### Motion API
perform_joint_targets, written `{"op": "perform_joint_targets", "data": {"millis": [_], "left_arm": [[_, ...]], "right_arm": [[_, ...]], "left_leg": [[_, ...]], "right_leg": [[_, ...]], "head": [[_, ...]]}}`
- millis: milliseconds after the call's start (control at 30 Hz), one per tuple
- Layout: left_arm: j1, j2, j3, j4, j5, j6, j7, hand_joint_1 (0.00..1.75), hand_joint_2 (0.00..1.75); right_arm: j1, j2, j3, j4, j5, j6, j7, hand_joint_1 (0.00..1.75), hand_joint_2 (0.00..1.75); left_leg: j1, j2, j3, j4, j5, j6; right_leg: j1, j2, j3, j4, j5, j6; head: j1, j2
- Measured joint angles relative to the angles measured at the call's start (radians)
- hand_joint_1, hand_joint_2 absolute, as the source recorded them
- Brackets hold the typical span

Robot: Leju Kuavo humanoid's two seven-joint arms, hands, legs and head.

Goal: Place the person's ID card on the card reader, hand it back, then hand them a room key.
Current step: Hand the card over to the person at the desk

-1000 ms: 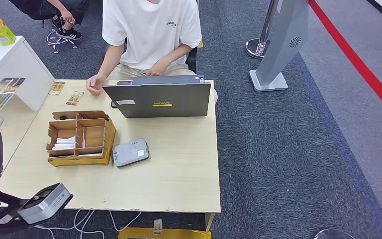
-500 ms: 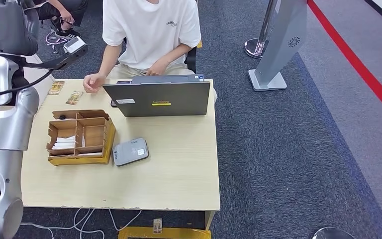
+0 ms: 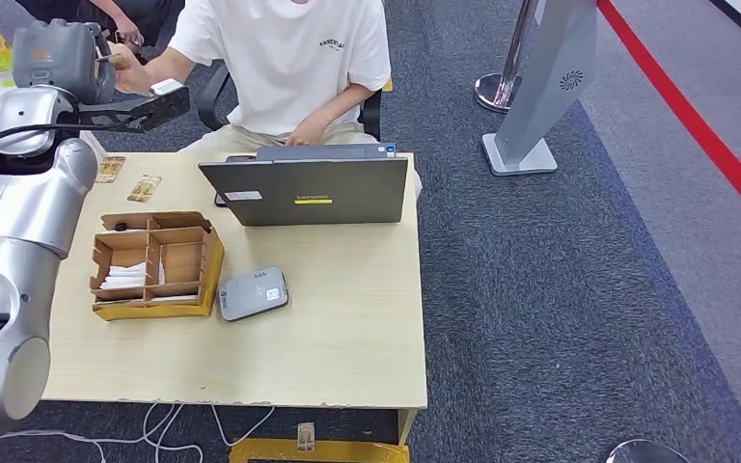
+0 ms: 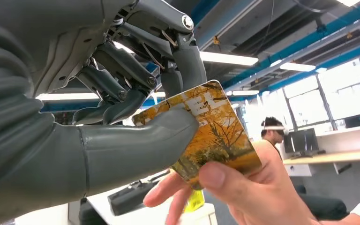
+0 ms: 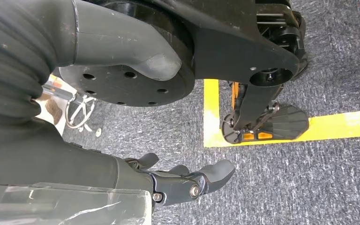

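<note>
Here the left hand [image 4: 122, 117] pinched the card [image 4: 206, 129], apparently thin, stiff and slick, by its edge; the right hand [image 5: 178, 180] hung open.

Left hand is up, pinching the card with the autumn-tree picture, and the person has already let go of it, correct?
Not quite. The left hand does pinch the card, but the person's hand has not let go: its thumb and fingers are on the card's other end. The left wrist view shows both holding it.

Silver left arm [image 3: 19, 222], grey ribbed cover, thick grey thumb [image 4: 136, 140], seemingly black cable
</note>
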Motion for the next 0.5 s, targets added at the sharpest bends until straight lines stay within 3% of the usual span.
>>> {"op": "perform_joint_targets", "data": {"millis": [300,433,500], "left_arm": [[-0.002,-0.004,0.0,0.043,0.006,0.003,0.003,1.75,1.75],[-0.003,-0.004,0.0,0.054,0.008,0.008,0.003,0.0,1.75],[-0.003,-0.003,0.0,0.059,0.013,0.01,0.003,0.0,1.75]], "right_arm": [[0.0,0.0,0.0,0.0,0.001,0.0,0.0,0.0,1.75],[0.0,0.0,0.0,0.0,0.003,-0.002,0.0,0.0,1.75],[0.0,0.0,0.0,0.0,0.003,-0.004,0.001,0.0,1.75]], "left_leg": [[0.0,0.0,-0.001,0.0,0.0,0.0],[0.0,0.0,-0.001,0.0,0.0,0.0],[0.0,0.0,-0.002,0.0,0.0,0.0]], "right_leg": [[0.0,0.0,-0.001,0.0,0.0,0.0],[0.0,0.0,-0.001,0.0,0.0,0.0],[0.0,0.0,-0.001,0.0,0.0,0.0]], "head": [[0.0,0.0],[0.0,0.0],[0.0,0.0]]}}
